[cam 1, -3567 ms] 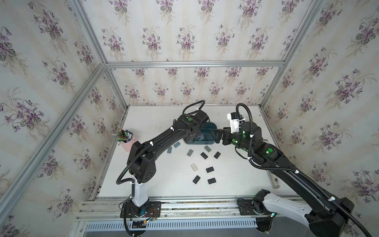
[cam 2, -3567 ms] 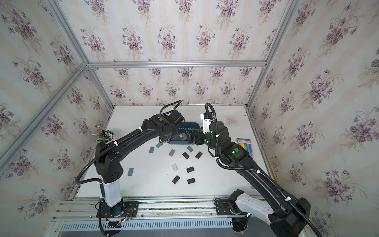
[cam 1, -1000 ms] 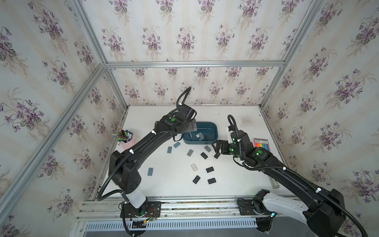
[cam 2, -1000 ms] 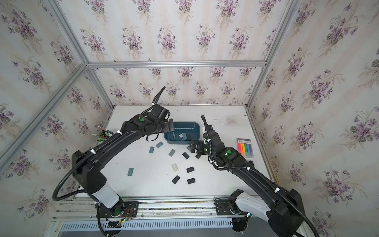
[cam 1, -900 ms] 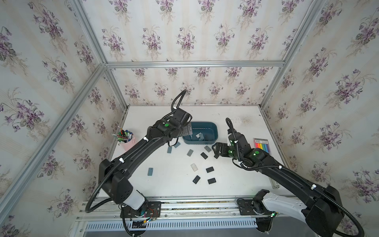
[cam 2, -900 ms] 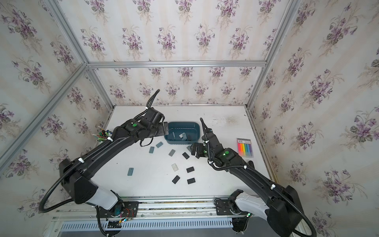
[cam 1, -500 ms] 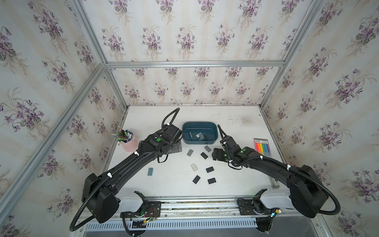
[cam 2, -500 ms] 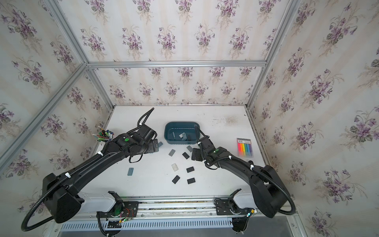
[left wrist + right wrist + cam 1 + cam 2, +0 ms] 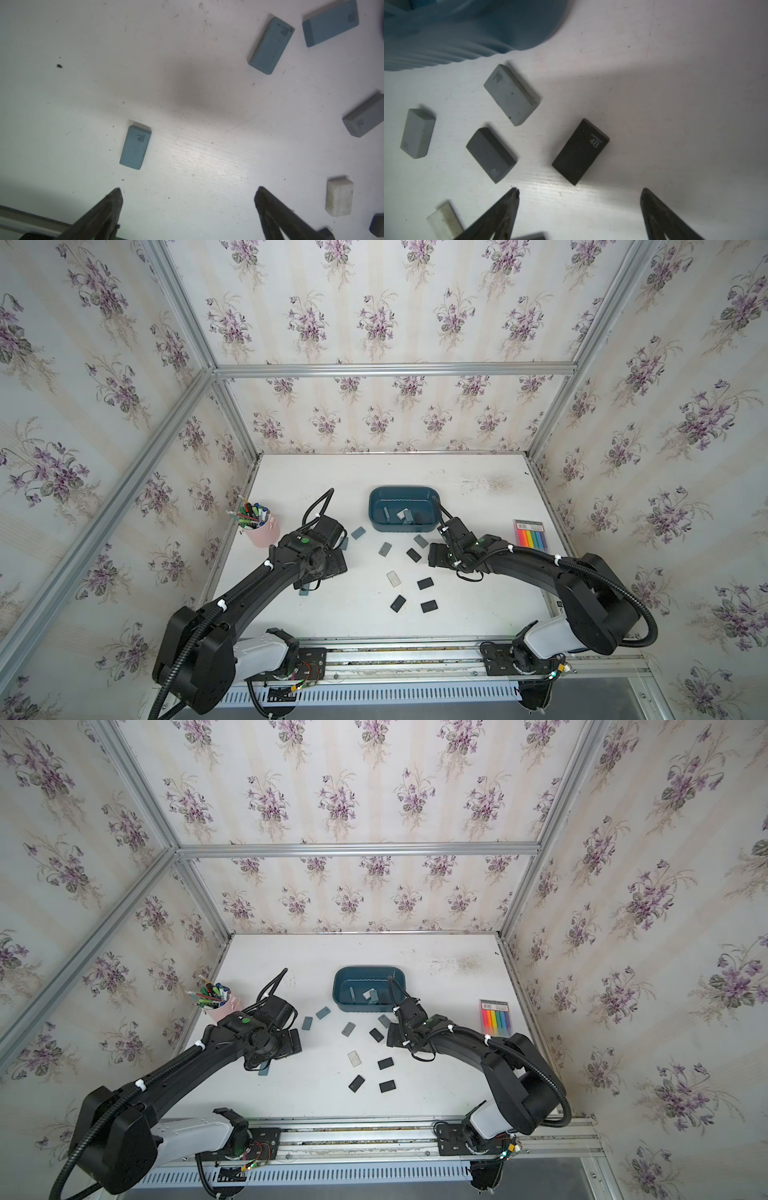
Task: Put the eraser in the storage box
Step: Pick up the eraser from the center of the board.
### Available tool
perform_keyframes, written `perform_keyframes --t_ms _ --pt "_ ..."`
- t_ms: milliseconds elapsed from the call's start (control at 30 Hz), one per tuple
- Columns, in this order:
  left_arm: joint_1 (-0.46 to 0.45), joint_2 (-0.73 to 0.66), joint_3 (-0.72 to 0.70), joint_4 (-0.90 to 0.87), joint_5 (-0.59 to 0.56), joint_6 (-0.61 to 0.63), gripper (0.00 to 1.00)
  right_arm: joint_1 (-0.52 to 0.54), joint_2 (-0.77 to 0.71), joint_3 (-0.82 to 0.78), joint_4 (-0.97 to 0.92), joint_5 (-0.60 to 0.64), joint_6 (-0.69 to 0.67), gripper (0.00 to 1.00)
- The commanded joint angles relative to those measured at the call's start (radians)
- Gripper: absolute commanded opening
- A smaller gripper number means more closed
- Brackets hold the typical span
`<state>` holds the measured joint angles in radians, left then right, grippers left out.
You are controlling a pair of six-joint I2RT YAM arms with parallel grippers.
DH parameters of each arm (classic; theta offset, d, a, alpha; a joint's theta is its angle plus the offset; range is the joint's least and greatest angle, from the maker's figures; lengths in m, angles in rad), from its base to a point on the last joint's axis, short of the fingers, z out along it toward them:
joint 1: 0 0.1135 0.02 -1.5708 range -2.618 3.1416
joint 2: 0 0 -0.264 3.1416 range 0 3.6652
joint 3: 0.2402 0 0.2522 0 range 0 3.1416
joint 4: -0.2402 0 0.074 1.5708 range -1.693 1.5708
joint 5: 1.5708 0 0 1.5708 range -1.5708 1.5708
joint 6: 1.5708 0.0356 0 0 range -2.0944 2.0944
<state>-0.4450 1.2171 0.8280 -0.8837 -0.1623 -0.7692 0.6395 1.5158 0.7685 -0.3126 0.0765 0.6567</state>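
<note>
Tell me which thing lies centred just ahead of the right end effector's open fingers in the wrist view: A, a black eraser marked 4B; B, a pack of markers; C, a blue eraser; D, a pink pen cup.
A: the right wrist view shows the black eraser marked 4B lying flat on the table, just ahead of the open right end effector.

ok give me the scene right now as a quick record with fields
storage box: on the table, holding a few erasers
loose erasers: scattered on the table in front of the box
left end effector: open, empty, blue eraser just ahead
right end effector: open, empty, black eraser just ahead
pen cup: upright, left side
marker pack: flat, right side
</note>
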Motion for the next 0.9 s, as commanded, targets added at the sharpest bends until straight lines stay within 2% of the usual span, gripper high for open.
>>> perform_keyframes --t_ms 0,267,433,667,733,867 --pt "0.010 -0.015 -0.003 -0.002 0.000 0.019 0.99 0.000 0.036 0.039 -0.008 0.044 0.005 0.90" --pt "0.065 0.023 -0.044 -0.006 0.043 0.031 0.99 0.000 0.133 0.113 -0.052 0.075 -0.006 0.87" --pt "0.171 0.060 -0.118 0.028 0.117 -0.005 0.99 0.000 0.149 0.098 -0.057 0.084 -0.011 0.82" --pt "0.221 -0.026 -0.160 0.024 0.035 -0.050 0.99 0.000 0.161 0.089 -0.053 0.087 -0.029 0.74" --pt "0.228 -0.014 -0.158 0.032 0.003 -0.043 0.99 0.000 0.172 0.086 -0.044 0.072 -0.032 0.69" --pt "0.253 0.047 -0.174 0.095 0.000 -0.022 0.99 0.000 0.171 0.080 -0.039 0.073 -0.032 0.68"
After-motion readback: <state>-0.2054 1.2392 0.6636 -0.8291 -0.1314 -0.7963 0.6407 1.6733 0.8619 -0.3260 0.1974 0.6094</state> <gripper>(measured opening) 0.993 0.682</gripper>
